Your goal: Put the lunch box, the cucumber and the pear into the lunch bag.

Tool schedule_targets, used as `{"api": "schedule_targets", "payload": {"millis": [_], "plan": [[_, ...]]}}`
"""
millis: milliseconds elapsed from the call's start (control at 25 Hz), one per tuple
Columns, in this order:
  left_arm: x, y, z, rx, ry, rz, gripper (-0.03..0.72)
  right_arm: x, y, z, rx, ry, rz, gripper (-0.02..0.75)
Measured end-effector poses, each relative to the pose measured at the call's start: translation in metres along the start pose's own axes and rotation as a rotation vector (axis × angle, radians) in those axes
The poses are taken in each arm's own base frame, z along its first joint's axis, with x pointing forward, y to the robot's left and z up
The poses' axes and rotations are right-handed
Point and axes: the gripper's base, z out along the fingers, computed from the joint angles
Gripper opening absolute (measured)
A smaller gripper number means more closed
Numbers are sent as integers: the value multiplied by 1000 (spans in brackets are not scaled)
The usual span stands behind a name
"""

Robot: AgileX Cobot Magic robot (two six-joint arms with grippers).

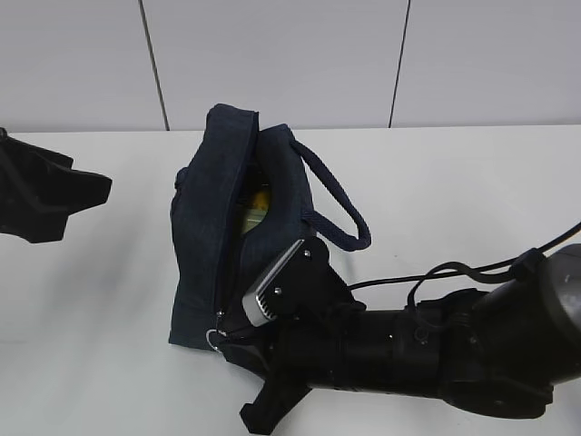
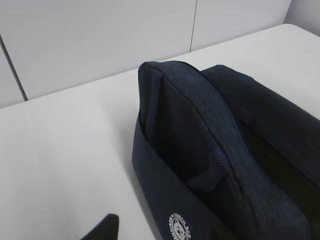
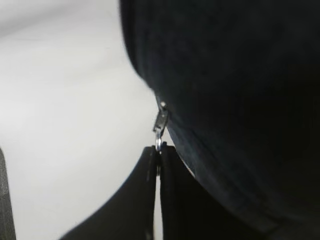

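The navy lunch bag stands in the middle of the white table, its top partly open. Through the gap I see a bit of the yellow pear and the pale green lunch box inside. The cucumber is hidden. My right gripper is at the bag's near lower corner, shut on the metal zipper ring pull; its jaws meet just below the bag. My left gripper hangs open and empty, left of the bag. One fingertip shows beside the bag.
The bag's padded loop handle hangs over its right side, above my right arm. A white wall runs behind the table. Bare table lies left of the bag.
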Motion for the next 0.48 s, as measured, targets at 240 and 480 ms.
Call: {"api": "schedule_targets", "payload": {"millis": [240,480], "plan": [[2,-3,0,37,21,14,340,-6,1,-4,-1,-17,2,0],[2,-4,0,47,26,22,340,-27,4,-18,3,-47,-24,0]]}}
